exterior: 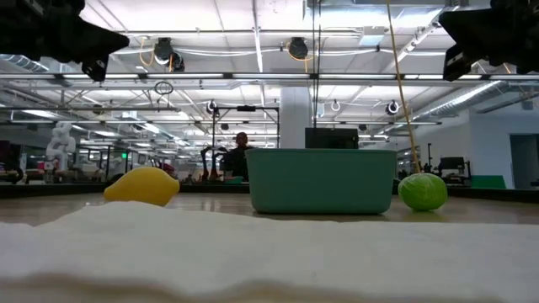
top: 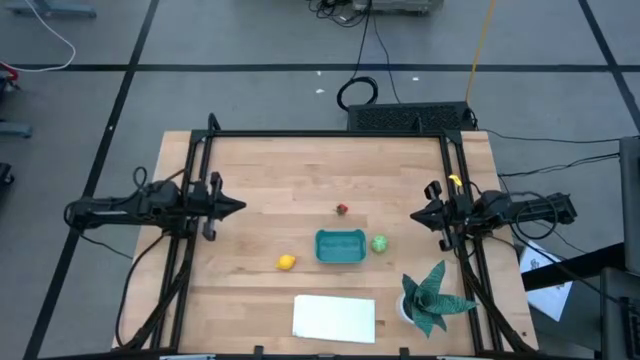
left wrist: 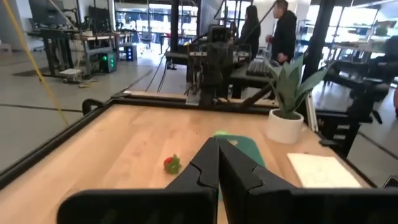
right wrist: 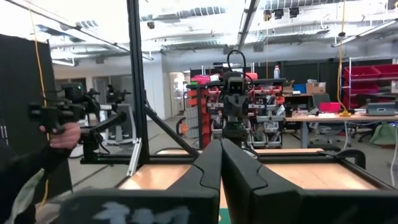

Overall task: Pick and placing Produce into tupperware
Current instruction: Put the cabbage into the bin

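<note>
1. A wooden desk is sitting on a grey floor in a wide workshop, with a dark metal frame running around its edges and cables trailing on the floor behind it.
2. The teal tub is resting near the middle of the desk, towards the front, and nothing is showing inside it from above.
3. The yellow lemon is lying on the bare wood near the tub's left side, not touching it.
4. The green ball is sitting just beside the tub's right end; in the low view a narrow gap is showing between them.
5. The small red piece is lying behind the tub, apart from it, towards the desk's middle.
6. A white sheet is lying flat in front of the tub, and a spiky green plant in a white pot is standing at the front right.
7. The left pincer is hanging above the desk's left side, its fingers pressed together and holding nothing.
8. The right pincer is hanging above the right side, also closed and empty.
9. People are standing in the room beyond the desk, two of them showing in the left wrist view.
</note>
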